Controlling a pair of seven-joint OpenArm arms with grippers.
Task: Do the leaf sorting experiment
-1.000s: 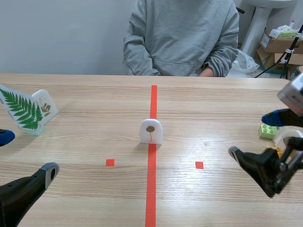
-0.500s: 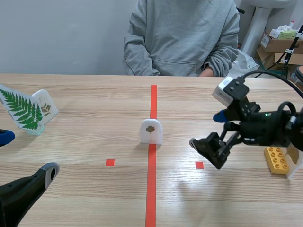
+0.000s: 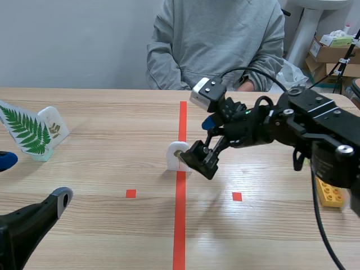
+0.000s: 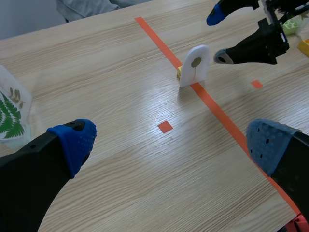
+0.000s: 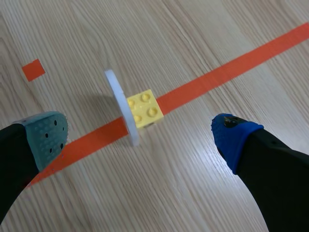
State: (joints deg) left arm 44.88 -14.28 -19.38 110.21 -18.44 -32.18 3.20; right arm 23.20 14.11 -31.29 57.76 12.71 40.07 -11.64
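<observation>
A white arched card with a small brown leaf (image 3: 179, 156) stands upright on the red centre line, held up by a yellow brick (image 5: 144, 108) behind it. My right gripper (image 3: 201, 142) is open just right of the card, its fingers apart with nothing between them. From the right wrist view the card (image 5: 120, 106) is edge-on, ahead of the open gripper (image 5: 140, 134). My left gripper (image 3: 35, 180) is open well above the table at the near left, far from the card (image 4: 194, 65). A fern card (image 3: 25, 130) and a second white leaf card (image 3: 53, 125) stand at the far left.
A person in a grey sweatshirt (image 3: 216, 42) sits across the table. A yellow brick with a white piece (image 3: 331, 191) lies at the right, behind my right arm. Small red squares (image 3: 130, 193) mark the table on both sides of the line.
My right arm has swung from the table's right edge to the middle, and its open gripper is now beside the leaf card. The left arm has stayed put.
</observation>
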